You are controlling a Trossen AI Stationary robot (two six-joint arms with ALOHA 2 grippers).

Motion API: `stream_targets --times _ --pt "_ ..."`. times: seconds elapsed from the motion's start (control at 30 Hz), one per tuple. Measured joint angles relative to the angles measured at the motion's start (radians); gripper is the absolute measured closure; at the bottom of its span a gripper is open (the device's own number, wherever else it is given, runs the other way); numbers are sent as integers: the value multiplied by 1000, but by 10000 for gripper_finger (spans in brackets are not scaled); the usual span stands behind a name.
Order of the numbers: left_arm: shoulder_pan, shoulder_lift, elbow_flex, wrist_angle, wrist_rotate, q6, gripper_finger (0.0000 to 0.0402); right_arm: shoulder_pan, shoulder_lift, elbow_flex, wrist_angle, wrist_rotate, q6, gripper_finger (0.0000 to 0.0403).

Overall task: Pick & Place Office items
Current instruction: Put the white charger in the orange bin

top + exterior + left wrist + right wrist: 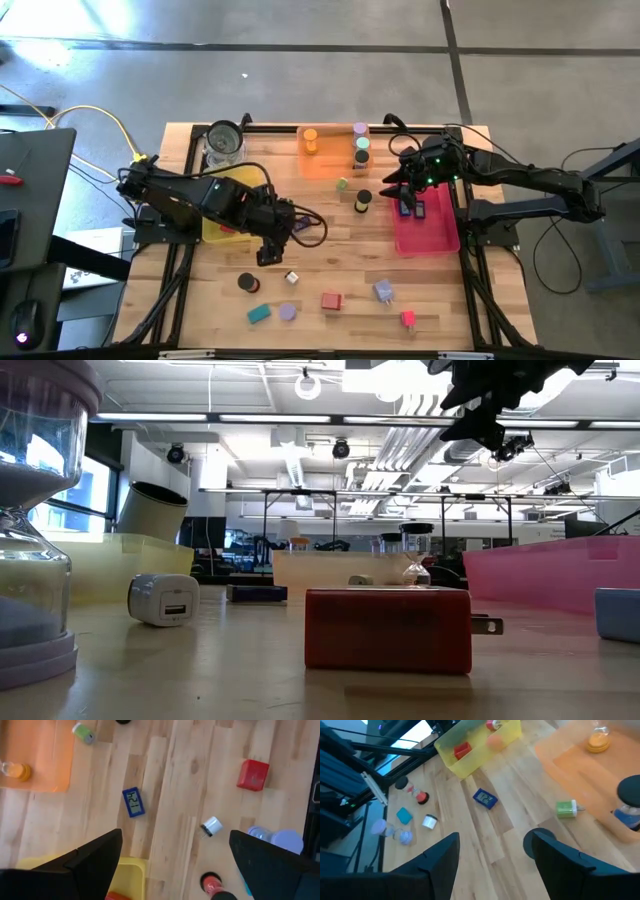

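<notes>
Two grippers logged, both empty.

1. Left gripper [176, 837]: fingers spread wide, nothing between them. It hangs over bare wood just off the yellow tray [238, 178], at the corner facing the table's middle.
2. Right gripper [492, 840]: fingers parted, nothing held. It is well apart from the yellow tray, across the table over the pink tray [430, 235], and waits there.
3. Yellow tray, contents: one red block [462, 750] and one small orange piece beside it, and one red-and-white piece.
4. Blue digital clock [133, 802]: flat on the table, face up, just beside the yellow tray on its middle-of-table side. It touches nothing.
5. White plug cube [212, 826]: near the yellow tray, further out than the clock, toward the table's front edge.
6. Loose pieces further from the yellow tray: a red block [253, 774], a lavender piece [285, 840], a black-and-red cylinder [211, 882] and a green cylinder [83, 733], the last lying on its side by the orange tray [45, 755].

Relation governing the next pick, as a judgement: the clock is the loose piece closest to the left gripper, lying ahead of its open fingers and a little to one side, while the right gripper is far off. The clock's long axis runs roughly with the wood grain and across the line joining the two fingers. They would therefore close on its narrow width with little wrist turn. The left arm is the one to take it.
</notes>
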Motion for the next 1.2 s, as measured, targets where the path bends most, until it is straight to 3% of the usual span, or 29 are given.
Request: stream_targets --times 0.1,0.27,0.47,0.9,1.07,1.2 --pt "0 0 0 0 0 53 41 0 0 0 0 -24 0 168" --pt "1 0 -2 -9 11 304 41 0 0 0 -1 -21 0 168" --pt "4 0 -3 -11 201 567 41 0 0 0 -10 -51 27 168" --pt "22 55 -16 -22 213 595 41 27 6 0 -45 -40 104 168" --pt "28 66 -16 -22 349 606 41 64 6 0 -46 32 107 168" --pt "3 69 -16 -27 502 604 41 112 6 0 -46 173 155 168"
